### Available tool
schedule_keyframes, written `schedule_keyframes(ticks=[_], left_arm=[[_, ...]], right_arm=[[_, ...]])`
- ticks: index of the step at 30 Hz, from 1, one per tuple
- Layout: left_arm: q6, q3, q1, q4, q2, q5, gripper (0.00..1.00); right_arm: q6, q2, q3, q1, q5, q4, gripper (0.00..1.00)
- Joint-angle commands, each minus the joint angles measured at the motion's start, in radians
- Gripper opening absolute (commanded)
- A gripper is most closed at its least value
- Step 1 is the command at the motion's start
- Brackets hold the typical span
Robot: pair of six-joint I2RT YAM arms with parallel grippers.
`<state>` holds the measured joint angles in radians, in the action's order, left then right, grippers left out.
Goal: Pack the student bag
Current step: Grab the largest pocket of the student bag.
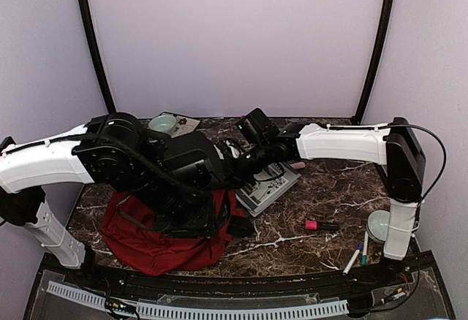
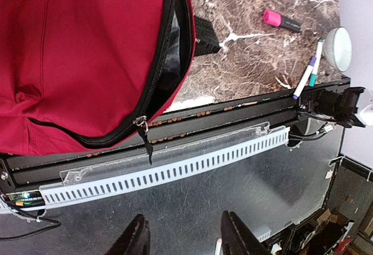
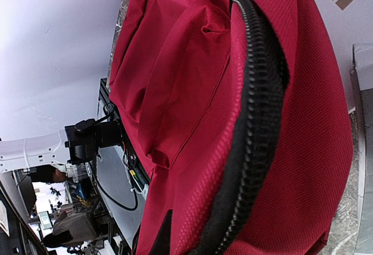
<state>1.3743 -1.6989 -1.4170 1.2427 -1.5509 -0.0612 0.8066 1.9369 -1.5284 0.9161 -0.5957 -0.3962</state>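
**My Two Pincers by the Red Bag**

The dark stone table point(image 1: 329, 188) was the biggest thing. Seen from above, the student bag point(image 1: 146, 243) lay on it at about 8 o'clock from the middle, close to the front edge. It was red and floppy. Its black zip point(image 3: 256, 92) was open part of the way, and my left wrist could see grey lining point(image 2: 173, 57) in the gap.

My left arm point(image 1: 146, 159), thick and black, hung over the bag and hid a lot of it. My left pincer point(image 2: 183, 237) pointed out past the front edge of the table. Its two fingers point(image 2: 135, 240) stood partway apart, and nothing sat between them.

My right arm point(image 1: 340, 145) reached in from 3 o'clock to the top of the bag. My right pincer point(image 1: 234, 164) was squeezed tight. My right wrist saw mostly red cloth and the fat black zip, very close. I could not tell if any cloth was pinched.

A grey flat thing point(image 1: 267, 192) lay just beside the bag, at 2 o'clock from it. A pale green bowl point(image 1: 162, 123) sat at the back, at 12 o'clock from the bag. A pale round thing point(image 1: 379, 225) sat by the foot of my right arm. A pink marker point(image 1: 319, 225) with a black end lay at 9 o'clock from that round thing, a little apart. Two pens point(image 1: 364, 247) lay at 7 o'clock from it, near the front edge.

The smallest thing was the zip tab point(image 2: 141, 122), which dangled from the bag's zip.
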Motion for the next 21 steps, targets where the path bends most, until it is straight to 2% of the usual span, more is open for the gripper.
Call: schedule_keyframes(ticks=[1, 5, 21], left_arm=[[0.059, 0.041, -0.006, -0.029, -0.031, 0.025, 0.44], [0.098, 0.082, -0.009, -0.082, -0.078, 0.026, 0.44], [0.205, 0.121, -0.016, -0.040, -0.183, 0.012, 0.32]], right_arm=[[0.005, -0.024, 0.027, 0.006, -0.011, 0.054, 0.00], [-0.005, -0.030, 0.038, 0.008, -0.015, 0.050, 0.00], [-0.063, -0.049, 0.055, 0.010, -0.012, -0.013, 0.00]])
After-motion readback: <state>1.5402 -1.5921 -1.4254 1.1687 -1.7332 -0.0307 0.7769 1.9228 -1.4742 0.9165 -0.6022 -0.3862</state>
